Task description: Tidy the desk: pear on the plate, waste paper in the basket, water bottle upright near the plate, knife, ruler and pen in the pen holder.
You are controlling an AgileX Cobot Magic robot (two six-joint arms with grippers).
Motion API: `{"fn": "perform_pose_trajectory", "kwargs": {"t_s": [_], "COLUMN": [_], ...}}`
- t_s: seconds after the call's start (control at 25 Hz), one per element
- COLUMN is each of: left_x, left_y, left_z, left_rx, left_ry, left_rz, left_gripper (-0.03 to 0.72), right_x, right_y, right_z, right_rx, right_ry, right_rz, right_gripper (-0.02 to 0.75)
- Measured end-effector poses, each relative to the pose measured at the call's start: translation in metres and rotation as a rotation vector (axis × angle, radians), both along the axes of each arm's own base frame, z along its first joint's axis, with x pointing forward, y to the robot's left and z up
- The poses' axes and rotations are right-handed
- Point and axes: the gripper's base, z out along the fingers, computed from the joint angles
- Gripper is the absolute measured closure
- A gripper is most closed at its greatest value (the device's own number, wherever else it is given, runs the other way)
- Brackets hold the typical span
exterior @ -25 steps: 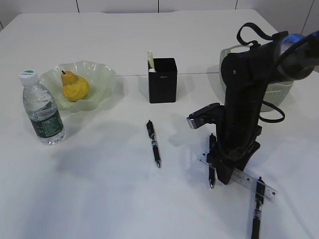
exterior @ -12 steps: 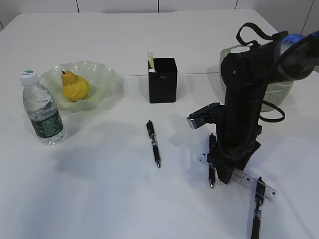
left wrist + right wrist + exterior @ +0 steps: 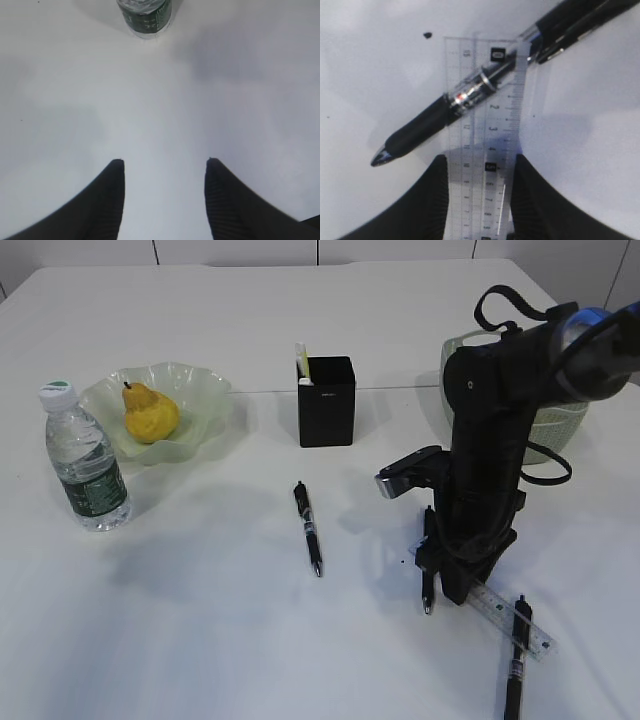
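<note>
The ruler [image 3: 485, 150] shows printed numbers 2, 3 and 4 along its edge in the right wrist view; the lettering on the pen holder [image 3: 326, 400] is too small to read. The right gripper [image 3: 479, 192] stands over the ruler with a finger touching each long edge, closed on it, and a black pen [image 3: 470, 92] lies across the ruler just ahead. Only the left wrist view shows the left gripper [image 3: 164, 170]: half open, empty, above the bare surface [image 3: 160, 100], with the water bottle [image 3: 145, 15] upright beyond it. In the exterior view the pear [image 3: 150, 412] sits on the plate [image 3: 195, 390].
</note>
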Motion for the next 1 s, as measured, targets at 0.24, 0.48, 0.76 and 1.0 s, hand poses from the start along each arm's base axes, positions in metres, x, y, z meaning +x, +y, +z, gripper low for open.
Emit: {"fn": "perform_pose_trajectory", "kwargs": {"t_s": [0.24,0.48,0.76,1.0], "left_x": [0.0,-0.001,-0.001,-0.001], "left_y": [0.0,0.0,0.0,0.0], "left_z": [0.0,0.0,0.0,0.0], "left_rx": [0.001,0.001,0.001,0.001], "left_ry": [0.006,0.007,0.01,0.01], "left_rz": [0.0,0.0,0.0,0.0], "left_gripper": [0.329,0.33,0.33,0.33], "right_x": [0.0,-0.001,-0.003,0.003], "right_y": [0.0,0.0,-0.001,0.002], "right_z": [0.0,0.0,0.001,0.013], "right_rx": [0.0,-0.005,-0.015,-0.007], "right_ry": [0.0,0.006,0.035,0.042], "right_rz": [0.0,0.003,0.001,-0.009], "right_gripper": [0.442,0.442,0.442,0.442]}}
